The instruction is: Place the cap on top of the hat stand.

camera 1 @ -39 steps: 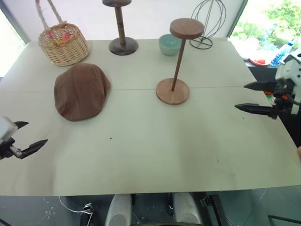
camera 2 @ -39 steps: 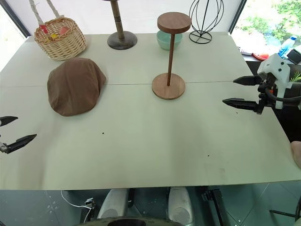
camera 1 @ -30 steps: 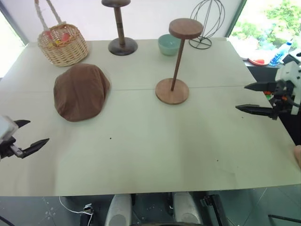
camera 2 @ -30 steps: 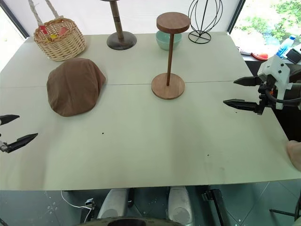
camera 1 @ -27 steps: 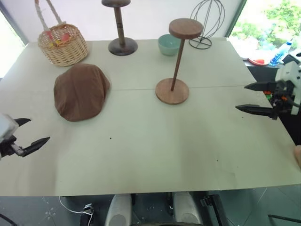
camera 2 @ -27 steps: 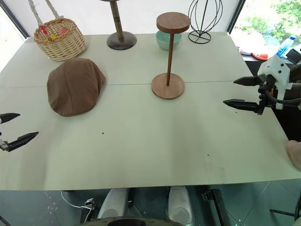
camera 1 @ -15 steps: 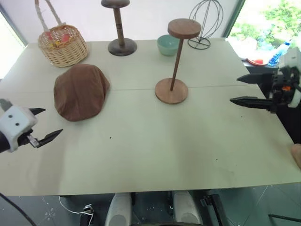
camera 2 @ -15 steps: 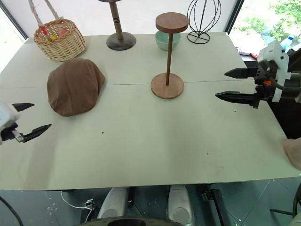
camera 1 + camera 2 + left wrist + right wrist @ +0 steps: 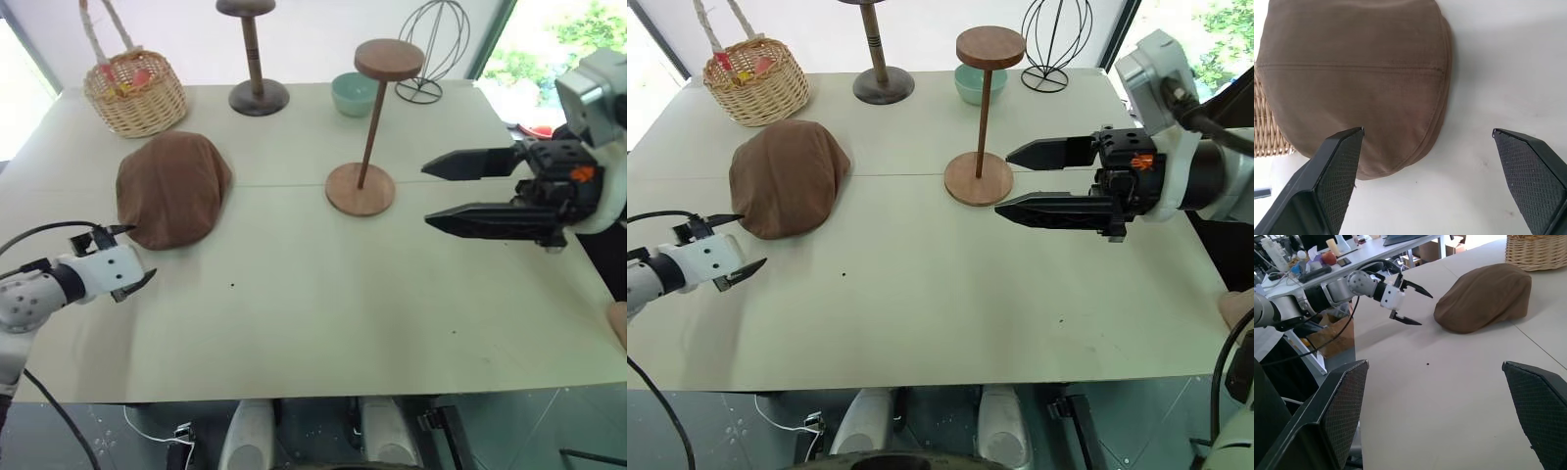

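The brown cap (image 9: pixel 173 189) lies flat on the left half of the table. The hat stand (image 9: pixel 374 127), with its thin stem and round disc top, rises from its base near the table's middle. My left gripper (image 9: pixel 135 253) is open just short of the cap's near edge, not touching it. In the left wrist view the cap (image 9: pixel 1356 73) lies ahead between the spread fingers (image 9: pixel 1337 161). My right gripper (image 9: pixel 425 193) hovers open and empty above the table, right of the stand's base and pointing left. The right wrist view shows the cap (image 9: pixel 1484 296) and my left gripper (image 9: pixel 1413 303).
At the table's back stand a wicker basket (image 9: pixel 134 90), a darker stand with a thick stem (image 9: pixel 258 59), a teal bowl (image 9: pixel 353 93) and a black wire globe stand (image 9: pixel 436 44). A person's hand (image 9: pixel 619 323) shows at the right edge.
My left gripper has moved forward and inward to the cap's near edge, rolling its wrist. My right gripper has swung left from the table's right edge and risen, ending beside the hat stand.
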Tool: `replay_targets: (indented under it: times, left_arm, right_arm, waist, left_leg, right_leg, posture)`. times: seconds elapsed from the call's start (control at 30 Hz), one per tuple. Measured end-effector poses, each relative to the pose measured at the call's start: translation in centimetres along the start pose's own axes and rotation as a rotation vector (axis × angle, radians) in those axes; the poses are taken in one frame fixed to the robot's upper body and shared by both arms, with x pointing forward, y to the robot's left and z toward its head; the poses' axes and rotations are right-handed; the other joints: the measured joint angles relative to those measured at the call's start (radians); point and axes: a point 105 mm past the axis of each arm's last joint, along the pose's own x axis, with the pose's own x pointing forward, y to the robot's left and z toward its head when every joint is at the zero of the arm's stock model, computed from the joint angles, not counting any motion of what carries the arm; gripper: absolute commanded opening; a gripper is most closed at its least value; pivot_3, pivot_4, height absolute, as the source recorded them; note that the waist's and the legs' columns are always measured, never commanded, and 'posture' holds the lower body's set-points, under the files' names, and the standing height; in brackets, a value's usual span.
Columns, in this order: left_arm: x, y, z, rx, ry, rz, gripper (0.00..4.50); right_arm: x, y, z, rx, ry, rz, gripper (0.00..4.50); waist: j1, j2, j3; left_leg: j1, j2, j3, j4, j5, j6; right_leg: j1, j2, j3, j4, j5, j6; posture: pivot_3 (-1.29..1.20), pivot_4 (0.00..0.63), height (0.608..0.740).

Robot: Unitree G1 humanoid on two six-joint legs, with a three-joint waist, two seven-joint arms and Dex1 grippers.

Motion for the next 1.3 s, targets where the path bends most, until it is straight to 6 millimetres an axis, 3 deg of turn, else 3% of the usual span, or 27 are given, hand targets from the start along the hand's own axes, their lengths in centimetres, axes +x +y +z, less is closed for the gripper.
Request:
replay_targets:
  times: [0.13, 0.5, 0.9, 1.3]
  left_arm:
    - [1.4, -1.4, 0.5, 0.016, -0.039, 0.009, 4.42]
    - [4.1, -1.9, 1.4, 0.166, -0.056, 0.083, 4.42]
    - [7.6, 0.7, 0.8, 0.185, 0.014, 0.194, 4.42]
    - [9.4, 1.6, 0.7, 0.139, 0.021, 0.223, 4.42]
  right_arm:
    - [0.0, -0.3, -0.1, 0.012, 0.004, -0.034, 4.50]
    - [0.2, -0.4, -0.1, 0.028, 0.001, -0.058, 4.50]
    - [0.5, -0.4, 0.0, 0.014, -0.017, -0.074, 4.50]
    - [0.6, -0.3, 0.1, 0.017, -0.038, -0.072, 4.50]
  waist:
    - [-0.003, -0.001, 0.000]
    - [0.029, 0.010, -0.007]
    - [0.043, 0.010, -0.008]
    - [0.048, 0.010, -0.008]
  left_leg:
    - [0.000, 0.000, 0.001, 0.000, 0.000, 0.000]
    - [0.002, 0.003, 0.006, 0.002, 0.000, 0.000]
    - [0.002, 0.003, 0.006, 0.003, 0.000, 0.001]
    - [0.002, 0.003, 0.006, 0.003, 0.000, 0.000]
  right_leg:
    - [0.000, 0.000, 0.000, 0.000, 0.000, 0.001]
    - [0.002, -0.001, 0.000, 0.005, 0.001, 0.001]
    - [0.001, 0.000, 0.000, 0.007, 0.002, 0.001]
    - [0.002, -0.001, 0.000, 0.008, 0.001, 0.004]
  posture:
    - [0.00, 0.150, 0.728]
    - [0.00, 0.150, 0.728]
    - [0.00, 0.150, 0.728]
    - [0.00, 0.150, 0.728]
